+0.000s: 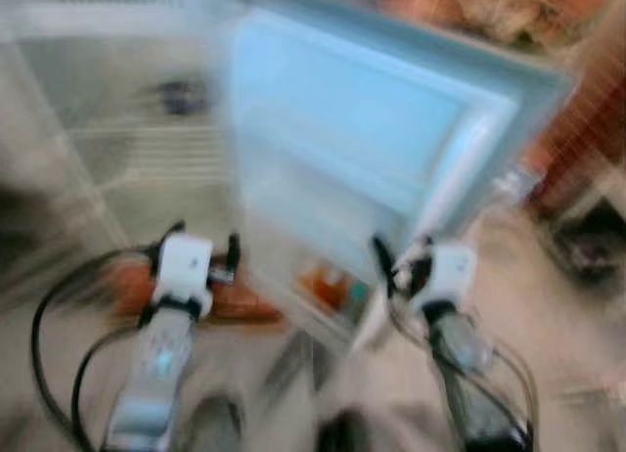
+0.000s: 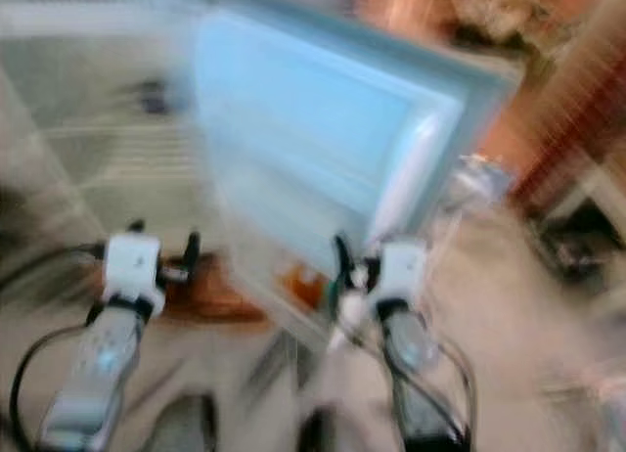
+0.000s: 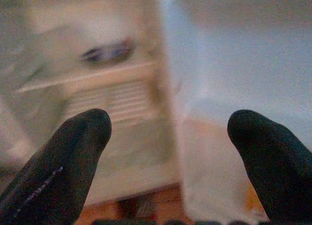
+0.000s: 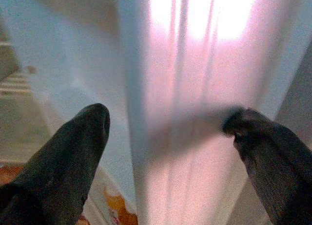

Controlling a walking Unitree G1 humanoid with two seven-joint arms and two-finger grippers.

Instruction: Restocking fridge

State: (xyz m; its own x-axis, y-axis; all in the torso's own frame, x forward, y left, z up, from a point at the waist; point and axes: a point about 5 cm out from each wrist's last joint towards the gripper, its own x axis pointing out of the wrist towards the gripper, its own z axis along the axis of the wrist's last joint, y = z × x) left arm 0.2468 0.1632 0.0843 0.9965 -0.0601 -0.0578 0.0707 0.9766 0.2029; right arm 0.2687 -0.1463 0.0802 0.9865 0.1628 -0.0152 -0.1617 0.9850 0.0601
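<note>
The pale blue, flat-panelled fridge door stood swung out toward me, its white edge strip nearest my right arm, so the white-walled fridge interior lay exposed on my left. I held my right tool up against that edge strip with its two black fingers spread wide, one on each side of the door's edge, gripping nothing; I judged it was placed there to steady or swing the door. My left tool was also spread apart and empty, pointed into the cabinet toward a white slatted shelf, as if ready to reach inside. On an upper shelf sat a small dark bluish item, too blurred for me to name. Low in the door's rack I could make out orange and teal packaging, equally smeared. Everything in my head views was streaked, so I judged I was moving. I carried nothing to stock yet.
</note>
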